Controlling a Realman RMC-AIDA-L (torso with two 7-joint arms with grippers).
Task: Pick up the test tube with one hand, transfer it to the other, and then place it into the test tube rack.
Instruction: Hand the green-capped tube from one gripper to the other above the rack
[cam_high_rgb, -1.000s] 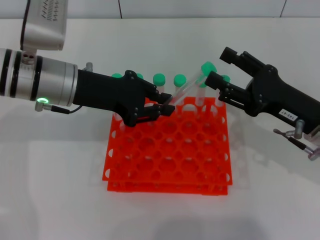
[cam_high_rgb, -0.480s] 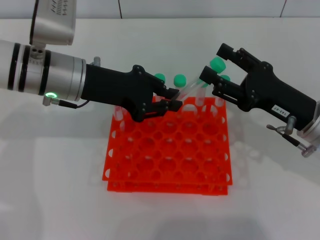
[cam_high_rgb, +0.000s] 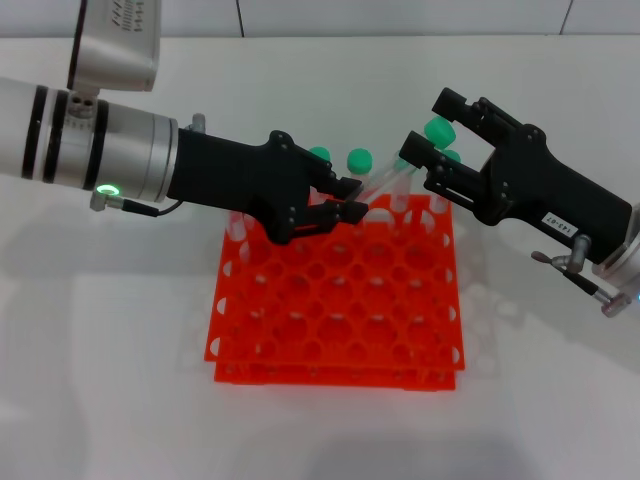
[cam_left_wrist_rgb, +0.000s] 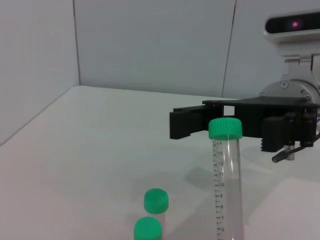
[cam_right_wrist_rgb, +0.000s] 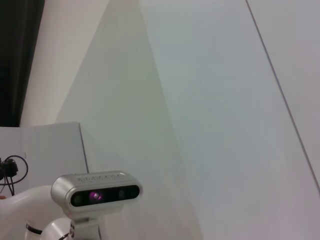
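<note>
Left arm (cam_high_rgb: 90, 150): silver cylinder, black bands, green indicator light, thin black cable; white housing above with printed markings. Left gripper (cam_high_rgb: 345, 200): black, two-fingered, unlabelled, visible screws. Right gripper (cam_high_rgb: 432, 131): black, two-fingered, small white printed label; silver fittings behind. Wrist camera (cam_right_wrist_rgb: 96, 194): grey bar, lens glowing magenta.

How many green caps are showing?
4: one on the held tube, two in the rack's back row, one behind the right hand. The left hand may hide more.
</note>
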